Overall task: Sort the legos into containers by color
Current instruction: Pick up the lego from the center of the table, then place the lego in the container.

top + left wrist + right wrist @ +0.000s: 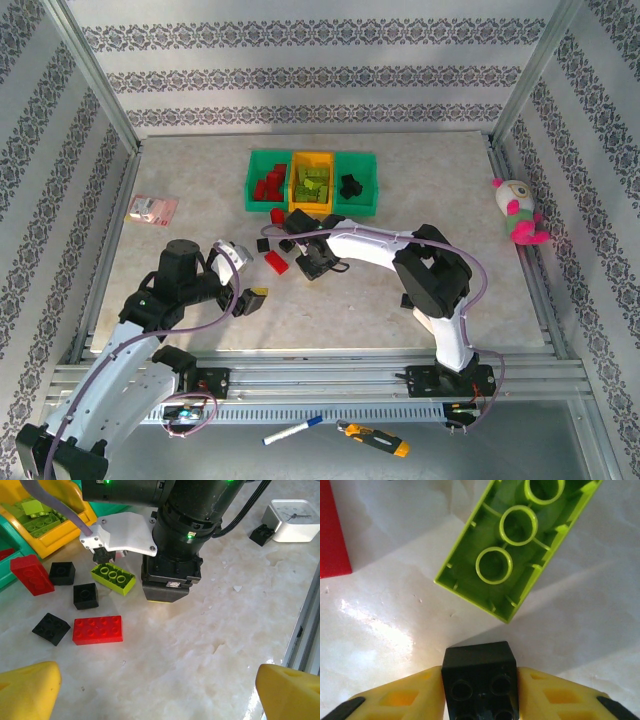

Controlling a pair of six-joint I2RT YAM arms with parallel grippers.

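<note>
Now our right gripper [480, 692] pinches a black brick [479, 672] beside an upturned lime brick [520, 545], ready for the bins [365, 158] near the tabletop's far edge; our left gripper [160, 690] hangs spread wide.

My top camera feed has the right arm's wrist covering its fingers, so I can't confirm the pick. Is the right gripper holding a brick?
Observer: Yes. The right wrist view shows the right gripper shut on a black brick, with one yellow finger on each side.
Operator: What lies nearest ahead of it?
Observer: A lime green rectangular brick, upside down with its hollow underside facing up, apart from the black one.
Operator: Is the left gripper carrying anything?
Observer: No. In the left wrist view the left gripper is open, with bare tabletop between its fingers.
</note>
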